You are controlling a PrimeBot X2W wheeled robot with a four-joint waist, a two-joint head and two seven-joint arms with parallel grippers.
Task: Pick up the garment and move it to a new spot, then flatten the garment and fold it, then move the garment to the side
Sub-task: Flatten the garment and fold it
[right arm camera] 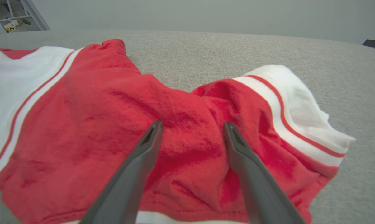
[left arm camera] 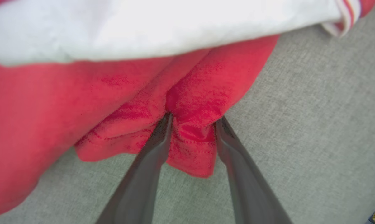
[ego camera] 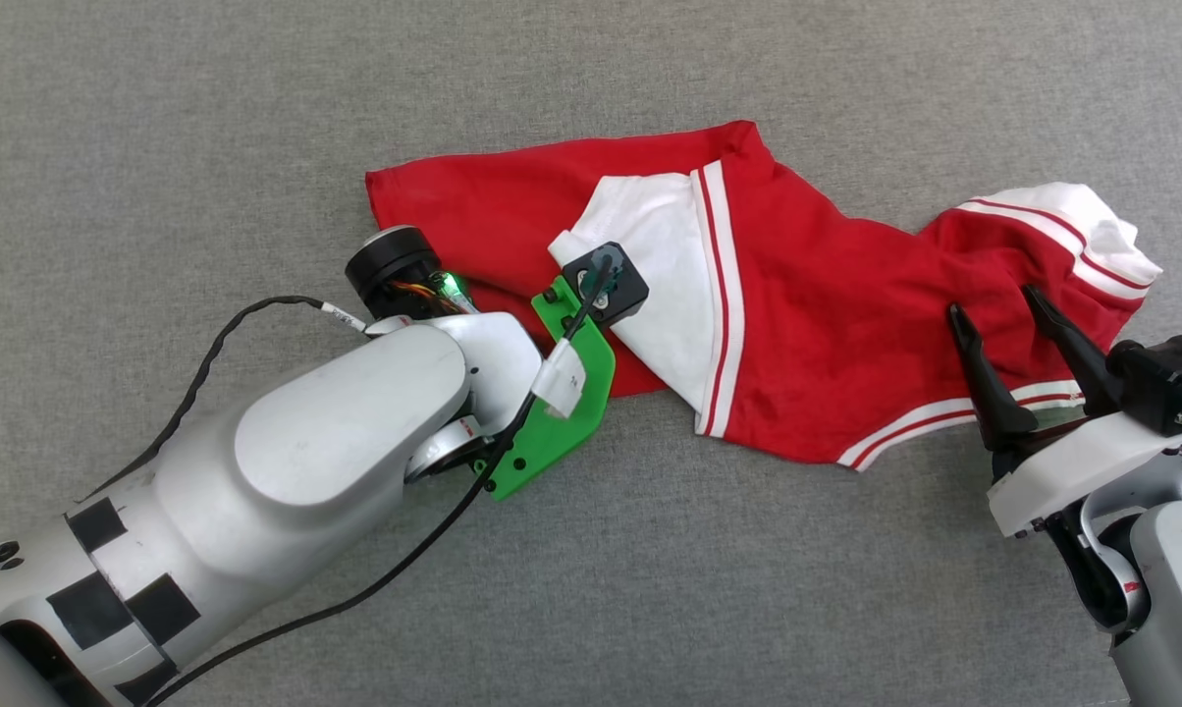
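Observation:
The garment (ego camera: pixel 827 324), red with white sleeves and striped trim, lies crumpled on the grey surface. My left gripper (left arm camera: pixel 193 119) is down at its lower left red hem. Its two dark fingers stand apart on either side of a bunched fold of the garment (left arm camera: pixel 50 109) and touch it on both sides. In the head view the left wrist and its green mount (ego camera: pixel 562 393) cover those fingers. My right gripper (ego camera: pixel 993 302) is open, its fingers lying over the red cloth of the garment (right arm camera: pixel 112 109) just above the striped hem, with a white sleeve (right arm camera: pixel 306 105) to its right.
The grey cloth-covered surface (ego camera: pixel 650 589) stretches on all sides of the shirt. A black cable (ego camera: pixel 208 363) loops off my left forearm over the surface. Beyond the surface's far edge stand a pale wall and shelving (right arm camera: pixel 7 18).

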